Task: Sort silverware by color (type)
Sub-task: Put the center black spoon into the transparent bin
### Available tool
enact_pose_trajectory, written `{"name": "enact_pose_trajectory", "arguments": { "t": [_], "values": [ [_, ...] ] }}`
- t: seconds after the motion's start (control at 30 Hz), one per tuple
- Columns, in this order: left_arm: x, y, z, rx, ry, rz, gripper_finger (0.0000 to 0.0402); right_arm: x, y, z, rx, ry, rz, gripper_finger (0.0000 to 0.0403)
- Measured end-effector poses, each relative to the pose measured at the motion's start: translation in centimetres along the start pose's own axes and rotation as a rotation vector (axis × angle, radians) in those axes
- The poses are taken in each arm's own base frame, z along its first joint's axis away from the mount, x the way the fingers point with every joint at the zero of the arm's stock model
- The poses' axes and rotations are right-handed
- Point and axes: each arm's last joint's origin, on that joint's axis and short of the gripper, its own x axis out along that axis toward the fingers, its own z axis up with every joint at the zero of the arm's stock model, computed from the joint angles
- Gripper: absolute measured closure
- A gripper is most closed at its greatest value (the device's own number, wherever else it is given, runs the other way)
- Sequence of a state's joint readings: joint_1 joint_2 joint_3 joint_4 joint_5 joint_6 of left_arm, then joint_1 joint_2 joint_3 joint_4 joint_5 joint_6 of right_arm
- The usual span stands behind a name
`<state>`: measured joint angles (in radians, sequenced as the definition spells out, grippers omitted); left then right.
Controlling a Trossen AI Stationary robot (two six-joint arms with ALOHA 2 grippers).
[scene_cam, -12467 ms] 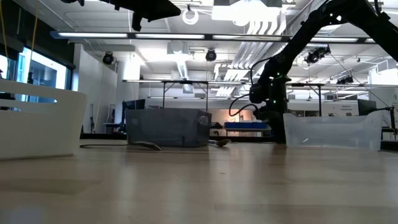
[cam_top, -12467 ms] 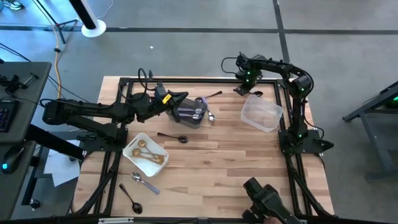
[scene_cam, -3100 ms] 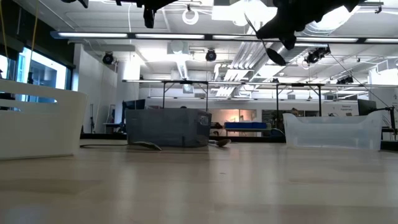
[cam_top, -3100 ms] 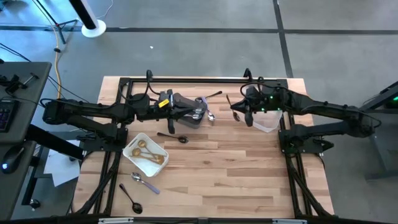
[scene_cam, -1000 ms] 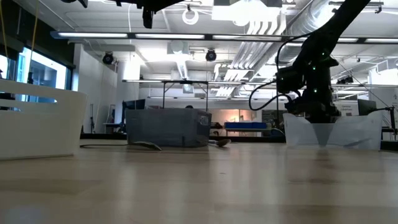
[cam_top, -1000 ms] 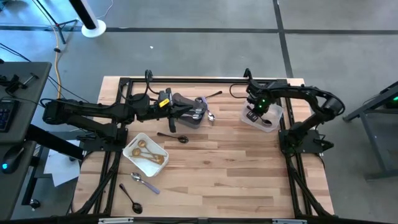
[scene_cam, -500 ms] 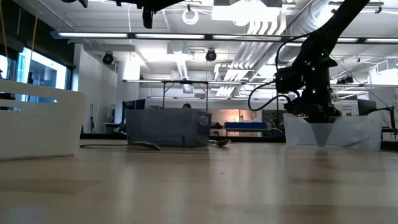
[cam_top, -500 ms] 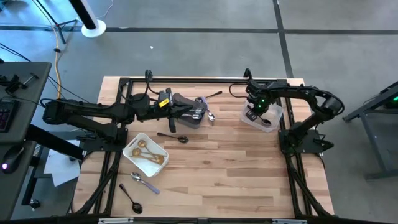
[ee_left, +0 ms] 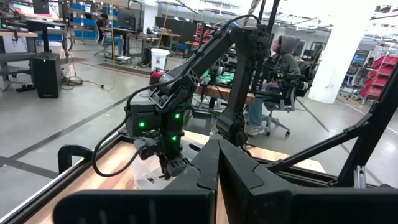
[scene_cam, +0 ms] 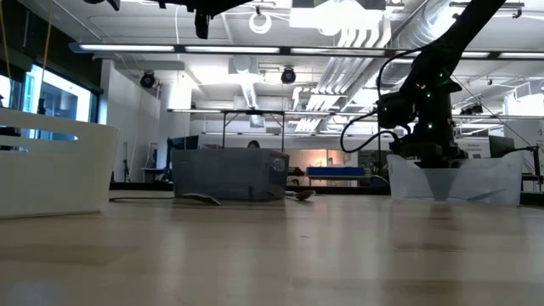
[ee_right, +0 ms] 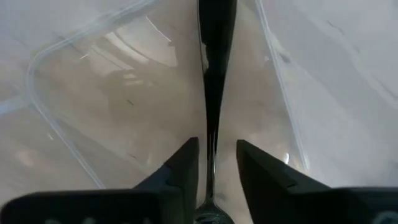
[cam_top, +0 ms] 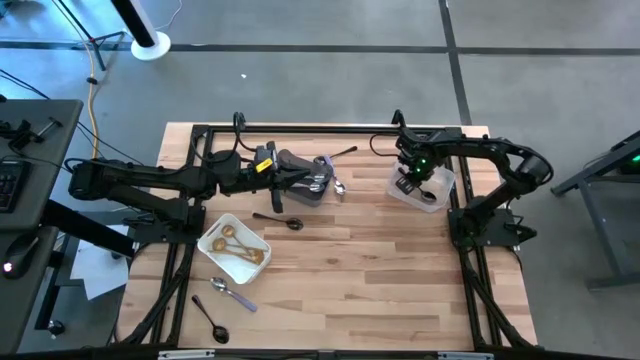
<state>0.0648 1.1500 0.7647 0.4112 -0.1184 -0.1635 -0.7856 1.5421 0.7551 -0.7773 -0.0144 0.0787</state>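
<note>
The right gripper (ee_right: 211, 163), fingers slightly parted, straddles a black spoon (ee_right: 212, 74) whose slim handle runs up between them, and the frames do not settle whether the fingers still touch it; the spoon lies inside the clear tub (ee_right: 74, 106). From overhead, the same gripper (cam_top: 408, 180) hangs over that tub (cam_top: 432, 192) at the table's far right, and from table height it reaches down into the tub (scene_cam: 484, 178). The left gripper (ee_left: 217, 163), fingers pressed together and holding nothing, hovers high above the grey bin (cam_top: 305, 185) at the far middle of the wooden table (cam_top: 350, 260); silver cutlery (cam_top: 318, 182) lies in that bin. A black utensil (cam_top: 343, 153) rests just behind the bin and another black spoon (cam_top: 279, 220) just in front of it. Gold spoons (cam_top: 236, 245) sit in the white tray (cam_top: 214, 263) to the left, with a lilac-handled spoon (cam_top: 232, 292) and one more black spoon (cam_top: 211, 318) near the front-left corner.
</note>
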Motion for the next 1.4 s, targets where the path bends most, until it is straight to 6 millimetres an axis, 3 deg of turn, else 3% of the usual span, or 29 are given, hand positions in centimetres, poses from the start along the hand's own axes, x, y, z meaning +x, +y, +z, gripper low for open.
{"name": "enact_pose_trajectory", "arguments": {
  "t": [0.17,0.4,0.8,1.1,1.4],
  "values": [
    [0.0,0.0,0.0,0.0,0.0,0.0,0.0401,0.0,0.0,0.0,-0.001,0.002,0.003,0.0275],
    [0.0,0.0,0.0,0.0,0.001,0.0,0.0401,-0.9,0.1,0.3,-0.016,0.005,0.024,0.027],
    [0.0,0.0,0.0,0.0,0.003,0.001,0.0401,-7.8,0.3,-0.3,-0.059,-0.137,0.067,0.027],
    [0.0,0.0,0.0,0.0,0.003,0.001,0.0401,-13.8,1.1,-3.6,-0.015,-0.483,0.267,0.027],
    [0.0,0.0,0.0,-0.001,0.003,0.001,0.0401,-18.9,4.5,-5.9,-0.156,-0.912,0.465,0.027]
  ]
}}
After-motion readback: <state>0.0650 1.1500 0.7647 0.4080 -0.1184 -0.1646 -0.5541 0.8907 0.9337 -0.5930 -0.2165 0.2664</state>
